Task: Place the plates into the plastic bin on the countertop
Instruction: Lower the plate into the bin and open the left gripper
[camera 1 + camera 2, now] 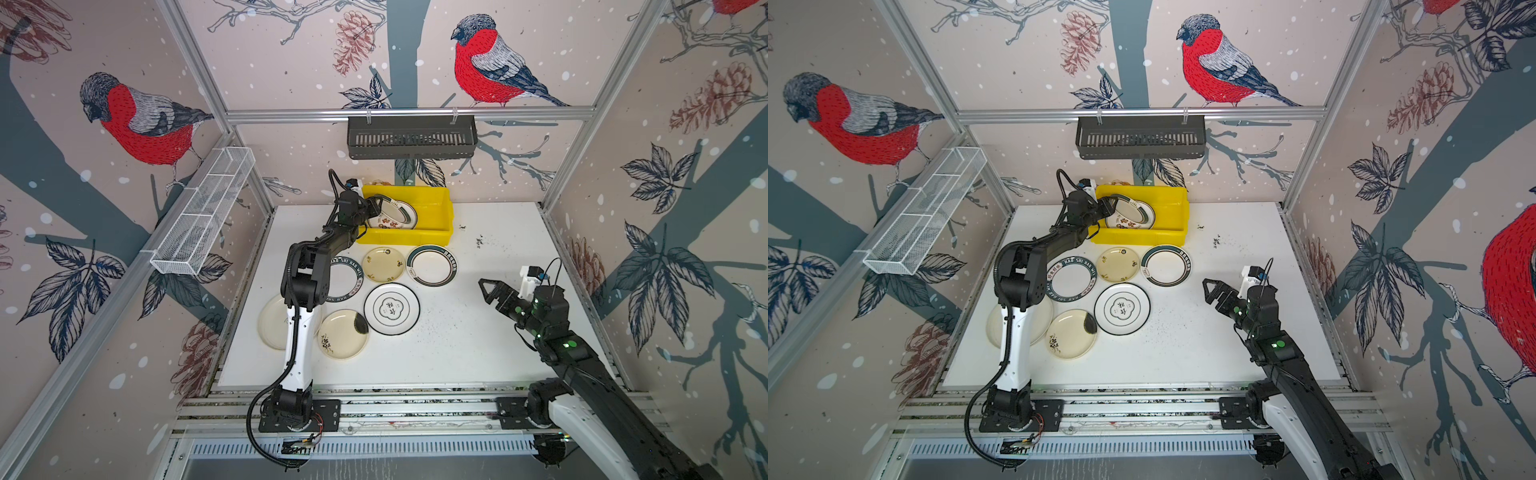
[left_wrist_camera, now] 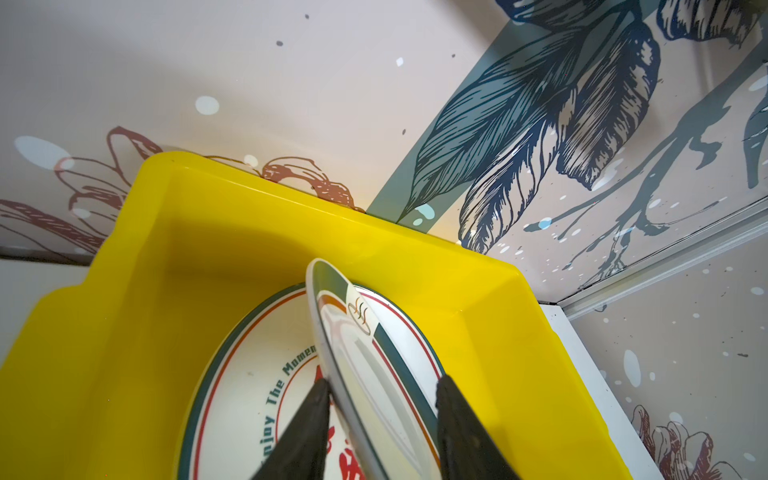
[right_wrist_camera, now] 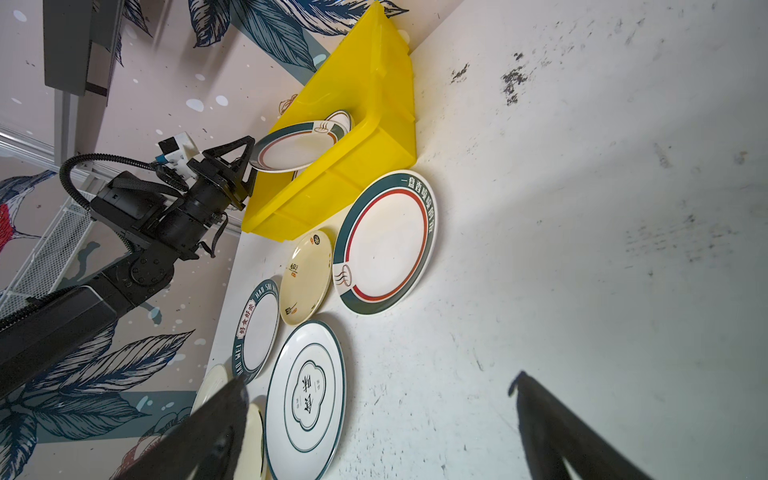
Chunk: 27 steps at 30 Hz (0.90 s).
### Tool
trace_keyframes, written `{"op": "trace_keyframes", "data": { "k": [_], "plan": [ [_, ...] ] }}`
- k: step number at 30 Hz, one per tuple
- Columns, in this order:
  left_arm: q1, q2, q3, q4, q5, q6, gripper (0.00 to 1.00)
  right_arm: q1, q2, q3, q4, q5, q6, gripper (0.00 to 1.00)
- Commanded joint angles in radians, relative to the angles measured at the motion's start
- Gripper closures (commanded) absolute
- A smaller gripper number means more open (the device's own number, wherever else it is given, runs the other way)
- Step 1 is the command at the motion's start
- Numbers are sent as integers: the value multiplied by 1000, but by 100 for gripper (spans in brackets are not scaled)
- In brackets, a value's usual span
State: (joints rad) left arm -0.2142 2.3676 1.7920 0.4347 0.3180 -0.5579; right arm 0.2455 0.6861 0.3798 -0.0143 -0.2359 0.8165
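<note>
The yellow plastic bin (image 1: 436, 208) (image 2: 208, 232) stands at the back of the countertop (image 1: 478, 353). My left gripper (image 1: 376, 205) (image 2: 382, 382) is over its left end, jaws parted. A teal-and-red-rimmed plate (image 2: 361, 345) (image 3: 295, 145) leans steeply between them, against one finger (image 2: 316, 411). Under it a lettered plate (image 2: 249, 374) lies flat in the bin. Several plates rest on the countertop: a lettered ring plate (image 1: 345, 278), a yellowish one (image 1: 383, 264), a teal-rimmed one (image 1: 431, 265), an emblem plate (image 1: 391, 308). My right gripper (image 1: 484, 289) (image 3: 378, 378) hovers open and empty at the right.
A yellowish plate with a black blot (image 1: 343, 333) and a cream plate (image 1: 272, 322) lie near the left arm's base. A dark slotted basket (image 1: 411, 137) hangs on the back wall, a white mesh tray (image 1: 203, 216) on the left wall. Aluminium rails (image 1: 415, 407) edge the front.
</note>
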Motion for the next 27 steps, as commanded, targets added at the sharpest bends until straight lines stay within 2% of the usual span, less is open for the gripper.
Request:
{"op": "trace_keyframes", "data": {
  "k": [1,3,4,13,20,24,27],
  "plan": [
    [-2,0,14,16,33,3,42,2,2,-6,14,7,11,0],
    [-2,-12,5,13,27,8,27,3,4,-8,15,5,11,0],
    [-2,-21,-3,13,20,14,4,2,4,-9,14,3,12,0],
    [-2,-70,-28,5,-8,27,3,3,-7,-7,2,-2,4,0],
    [-11,-109,-37,-48,-55,101,3,3,12,-4,-36,18,-13,0],
    [-13,-157,-92,-34,-44,103,3,3,64,-1,-28,-8,-23,0],
    [-21,-234,-191,1,-65,121,3,7,114,8,-2,-43,-38,0]
  ]
}}
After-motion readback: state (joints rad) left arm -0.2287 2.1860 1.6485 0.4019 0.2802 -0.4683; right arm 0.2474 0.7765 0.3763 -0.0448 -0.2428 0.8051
